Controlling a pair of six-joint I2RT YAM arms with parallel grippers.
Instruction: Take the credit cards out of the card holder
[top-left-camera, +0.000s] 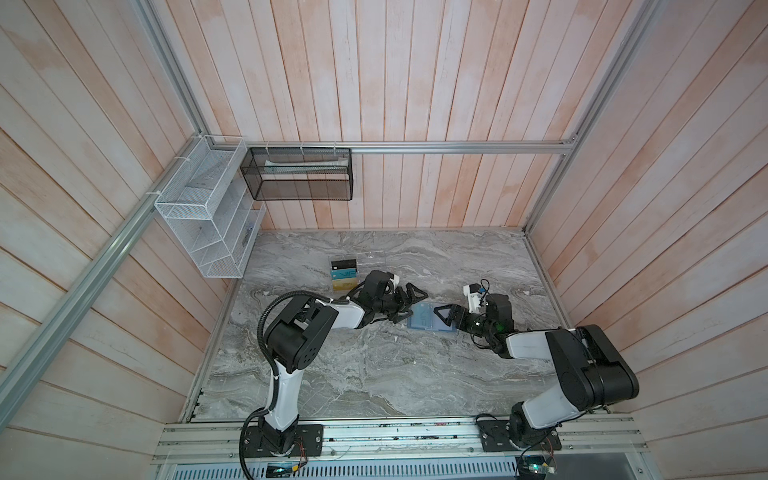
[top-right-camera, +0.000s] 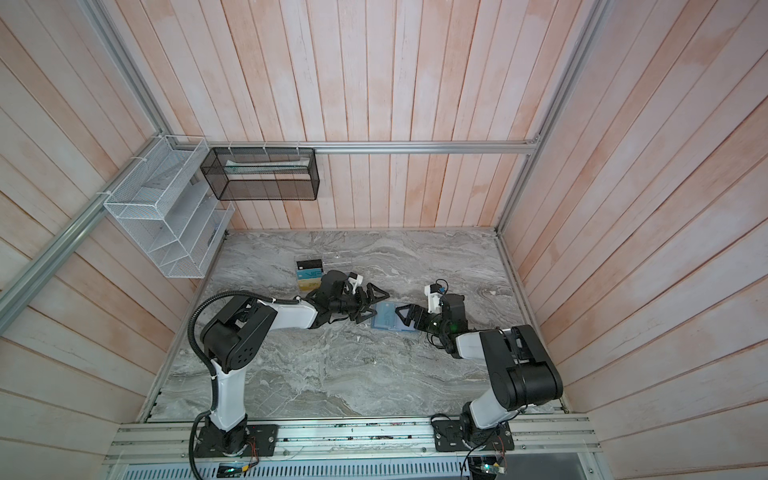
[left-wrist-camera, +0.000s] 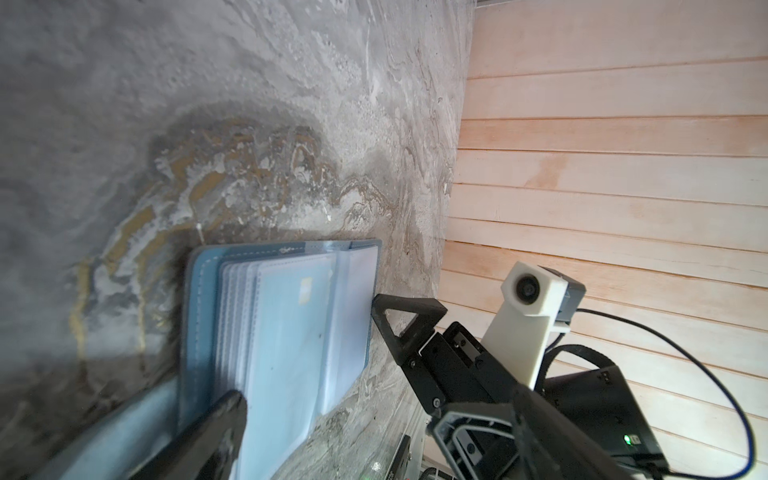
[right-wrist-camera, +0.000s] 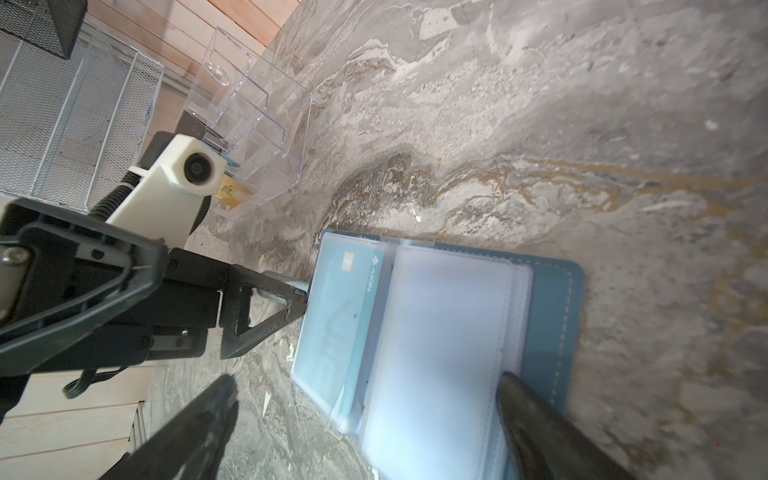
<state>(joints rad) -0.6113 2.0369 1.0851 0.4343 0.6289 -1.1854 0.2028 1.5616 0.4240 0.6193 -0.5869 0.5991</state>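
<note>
The holder (top-left-camera: 424, 318) lies open on the surface (top-left-camera: 374, 374) at mid-frame in both top views. Its clear sleeves (right-wrist-camera: 449, 332) are fanned up, and one card (right-wrist-camera: 357, 307) shows through a sleeve. The left end effector (top-left-camera: 409, 306) is at the holder's left edge, released and spread wide, with one fingertip touching a sleeve edge. The right end effector (top-left-camera: 445, 321) is at the right edge, also released, with one finger over the cover. Up-left stands a clear rack (top-left-camera: 370, 259), with a black card (top-left-camera: 344, 264), a teal card (top-left-camera: 345, 274) and a gold card (top-left-camera: 344, 285) at its left end.
</note>
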